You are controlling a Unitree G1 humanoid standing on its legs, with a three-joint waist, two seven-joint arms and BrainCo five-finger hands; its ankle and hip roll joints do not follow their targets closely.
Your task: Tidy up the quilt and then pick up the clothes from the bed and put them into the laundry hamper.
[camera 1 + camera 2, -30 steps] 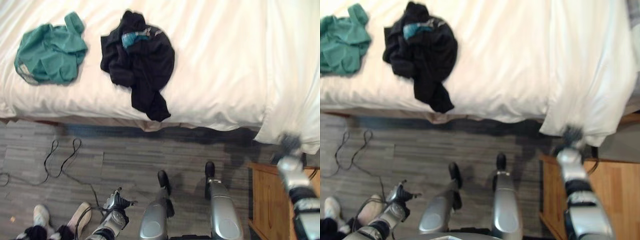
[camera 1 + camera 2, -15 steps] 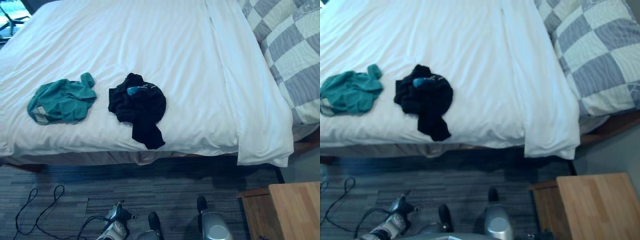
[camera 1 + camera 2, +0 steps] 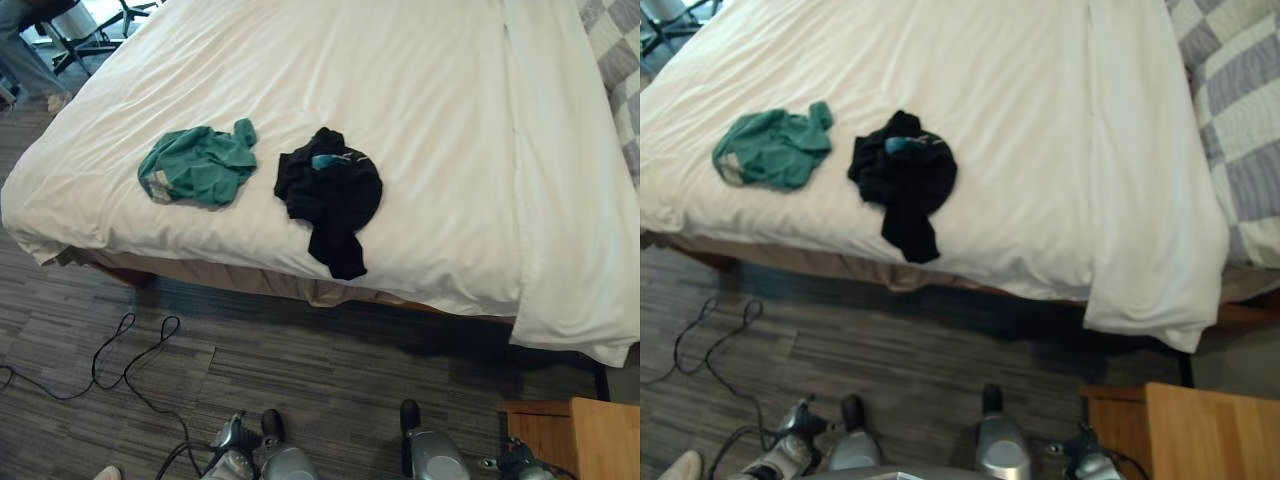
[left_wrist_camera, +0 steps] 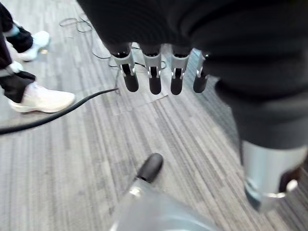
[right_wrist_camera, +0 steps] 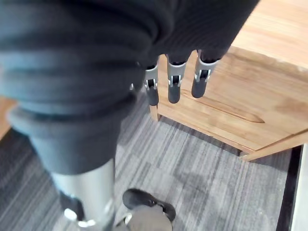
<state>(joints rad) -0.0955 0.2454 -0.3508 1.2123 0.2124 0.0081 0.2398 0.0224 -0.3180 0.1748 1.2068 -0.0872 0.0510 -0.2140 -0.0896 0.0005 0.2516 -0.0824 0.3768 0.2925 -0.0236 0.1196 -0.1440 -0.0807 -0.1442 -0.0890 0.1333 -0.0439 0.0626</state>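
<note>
My left hand (image 4: 154, 72) and right hand (image 5: 175, 82) hang low with fingers straight, holding nothing; the black clothes (image 3: 330, 195) and green shirt (image 3: 198, 165) lie apart on the quilt (image 3: 430, 120); I should step closer and reach for the black clothes first.

Crumpled green garment (image 3: 198, 166) and black one (image 3: 331, 195) (both bunched) lie apart on white quilt (image 3: 420, 120).

You will find no readable text, label, number or sign anywhere here, neither on the clothes, the quilt, the floor nor the wooden cabinet.
</note>
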